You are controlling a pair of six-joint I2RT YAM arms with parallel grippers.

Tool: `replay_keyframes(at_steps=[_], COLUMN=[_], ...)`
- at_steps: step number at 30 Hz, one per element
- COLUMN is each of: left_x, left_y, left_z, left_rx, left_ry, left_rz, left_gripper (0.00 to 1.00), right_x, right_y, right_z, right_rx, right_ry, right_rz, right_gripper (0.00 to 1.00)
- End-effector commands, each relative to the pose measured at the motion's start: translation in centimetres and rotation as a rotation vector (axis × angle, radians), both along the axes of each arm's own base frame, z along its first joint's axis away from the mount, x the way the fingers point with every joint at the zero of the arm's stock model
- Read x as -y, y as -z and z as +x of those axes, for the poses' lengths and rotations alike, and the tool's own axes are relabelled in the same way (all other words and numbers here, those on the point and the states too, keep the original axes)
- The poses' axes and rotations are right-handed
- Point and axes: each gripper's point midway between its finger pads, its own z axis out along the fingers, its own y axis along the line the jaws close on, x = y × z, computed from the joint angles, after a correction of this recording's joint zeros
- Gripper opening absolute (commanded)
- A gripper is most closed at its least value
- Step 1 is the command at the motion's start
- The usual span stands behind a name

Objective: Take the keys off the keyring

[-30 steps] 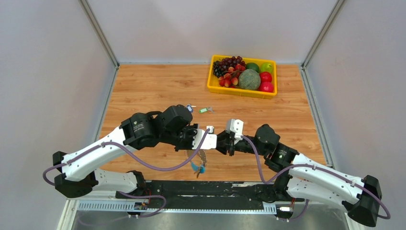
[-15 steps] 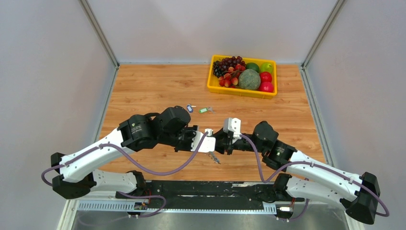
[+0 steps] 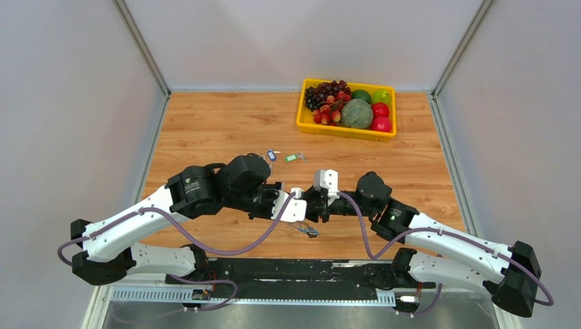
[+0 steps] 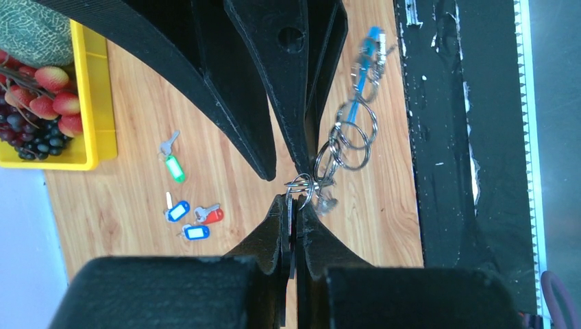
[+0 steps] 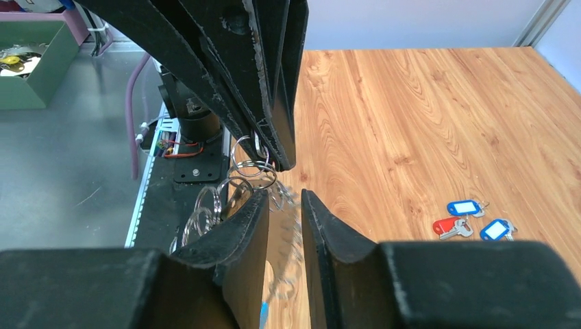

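My left gripper [image 3: 297,214] [image 4: 293,200] is shut on a thin flat key whose small split ring [image 4: 299,184] links to the keyring [image 3: 305,230], a chain of grey rings with a light-blue section [image 4: 351,130] hanging over the table top. My right gripper [image 3: 310,211] [image 5: 283,200] faces it tip to tip, open, with the blurred toothed keyring [image 5: 296,240] between its fingers. Loose keys lie on the wood: green tag [image 4: 175,168], blue tags [image 4: 178,210] [image 4: 196,232], red tag [image 4: 213,216]; several also show in the right wrist view [image 5: 464,206].
A yellow tray [image 3: 300,122] of fruit with a melon [image 3: 357,113] stands at the back right. The black base rail [image 4: 438,137] runs along the table's near edge. Grey walls enclose the table.
Both grippers have hardly moved, tip to tip. The hanging keyring bunch has swung and now sits bunched just below the two grippers.
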Motion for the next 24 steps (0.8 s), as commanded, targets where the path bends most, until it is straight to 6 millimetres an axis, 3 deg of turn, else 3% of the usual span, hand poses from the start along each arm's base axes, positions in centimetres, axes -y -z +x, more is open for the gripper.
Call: replay_keyframes(at_steps=[1, 11, 24], left_x=[1.2, 0.9, 1.4], left_y=[-1.7, -1.6, -2.1], left_z=[0.1, 0.3, 0.1], left_rx=[0.046, 0.055, 0.058], left_ry=[0.036, 0.023, 0.035], left_rz=[-0.085, -0.073, -0.088], left_gripper=[0.0, 0.0, 0.0], right_x=[-0.3, 0.6, -0.6], right_y=[-4.0, -4.5, -4.3], right_z=[-1.0, -0.8, -1.0], right_rx=[0.046, 0.064, 0.051], right_ry=[-0.057, -0.019, -0.053], right_rz=[0.099, 0.112, 0.098], right_gripper=[0.3, 0.3, 0.3])
